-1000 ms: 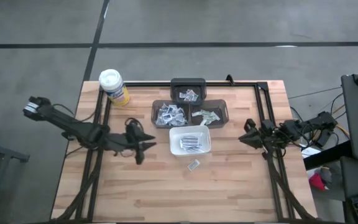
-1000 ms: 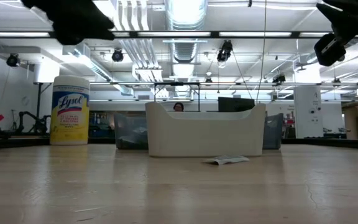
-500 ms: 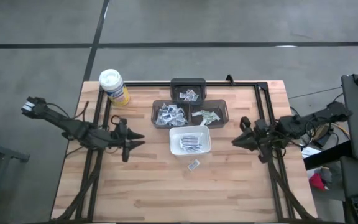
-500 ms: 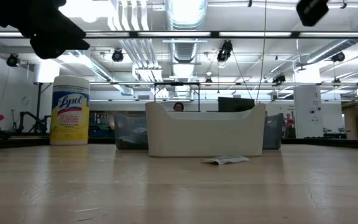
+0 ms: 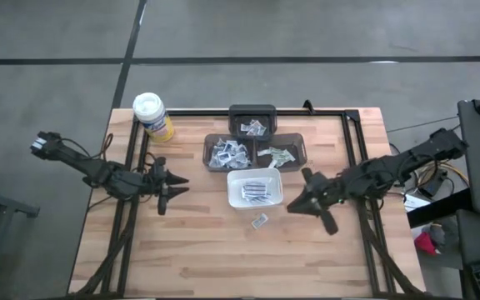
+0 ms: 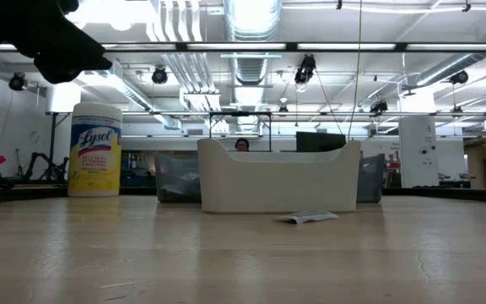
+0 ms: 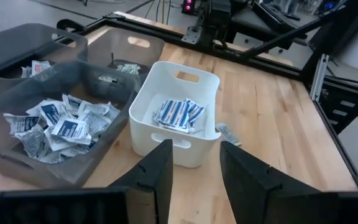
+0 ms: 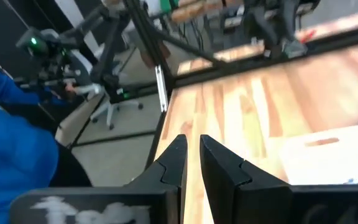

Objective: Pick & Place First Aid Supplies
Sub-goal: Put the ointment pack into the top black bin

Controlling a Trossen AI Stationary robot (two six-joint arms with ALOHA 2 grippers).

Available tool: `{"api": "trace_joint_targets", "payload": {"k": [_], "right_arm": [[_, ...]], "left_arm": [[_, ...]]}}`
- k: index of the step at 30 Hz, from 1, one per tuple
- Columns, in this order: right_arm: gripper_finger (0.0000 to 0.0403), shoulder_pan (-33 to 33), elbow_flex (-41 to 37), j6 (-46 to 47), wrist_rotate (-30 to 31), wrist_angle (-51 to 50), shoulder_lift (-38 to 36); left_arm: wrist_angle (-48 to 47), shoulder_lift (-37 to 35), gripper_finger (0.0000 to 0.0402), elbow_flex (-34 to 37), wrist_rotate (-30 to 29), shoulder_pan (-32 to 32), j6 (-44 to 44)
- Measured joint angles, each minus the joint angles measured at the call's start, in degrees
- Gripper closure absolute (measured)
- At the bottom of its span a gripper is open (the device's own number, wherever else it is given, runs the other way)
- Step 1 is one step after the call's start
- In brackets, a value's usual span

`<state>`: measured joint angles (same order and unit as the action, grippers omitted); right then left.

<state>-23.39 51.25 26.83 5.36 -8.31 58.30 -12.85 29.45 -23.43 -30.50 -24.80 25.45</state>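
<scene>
Packets point(image 5: 257, 192) lying in white tray point(image 5: 276, 200), frame centre; one packet point(image 5: 260, 221) on surface below | left tool point(image 5: 176, 183) hovering left, open, empty | right tool point(image 5: 293, 207) hovering right, nearly closed, empty

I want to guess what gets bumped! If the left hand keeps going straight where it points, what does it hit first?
Probably the white tray: the left hand, open and empty, points right at its near wall, though it might pass over.
</scene>
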Motion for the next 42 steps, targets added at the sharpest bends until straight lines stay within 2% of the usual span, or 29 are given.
{"api": "trace_joint_targets", "payload": {"k": [14,25,30,34,39,42], "right_arm": [[0.036,-1.0,19.7,2.8,0.1,-11.3,22.2],[0.036,-0.1,30.2,1.7,0.2,-15.3,37.6],[0.036,0.2,32.8,3.6,0.2,-20.5,41.1],[0.036,0.3,33.1,7.7,0.1,-20.3,41.4],[0.036,0.3,33.1,12.5,-0.3,-22.0,41.4],[0.036,0.4,33.1,14.5,-2.6,-22.6,41.2]], "left_arm": [[-0.7,-5.3,0.0275,3.2,3.5,-0.1,-0.4],[-1.4,-8.5,0.0275,3.5,3.7,-0.1,-3.7],[-1.4,-9.2,0.0275,4.1,4.0,-0.1,-4.7],[-1.5,-10.7,0.0275,4.1,4.9,-0.2,-6.4],[-1.1,-13.2,0.0275,4.2,8.7,-0.2,-7.4],[0.5,-13.9,0.0275,5.4,12.2,-0.2,-7.7]]}}
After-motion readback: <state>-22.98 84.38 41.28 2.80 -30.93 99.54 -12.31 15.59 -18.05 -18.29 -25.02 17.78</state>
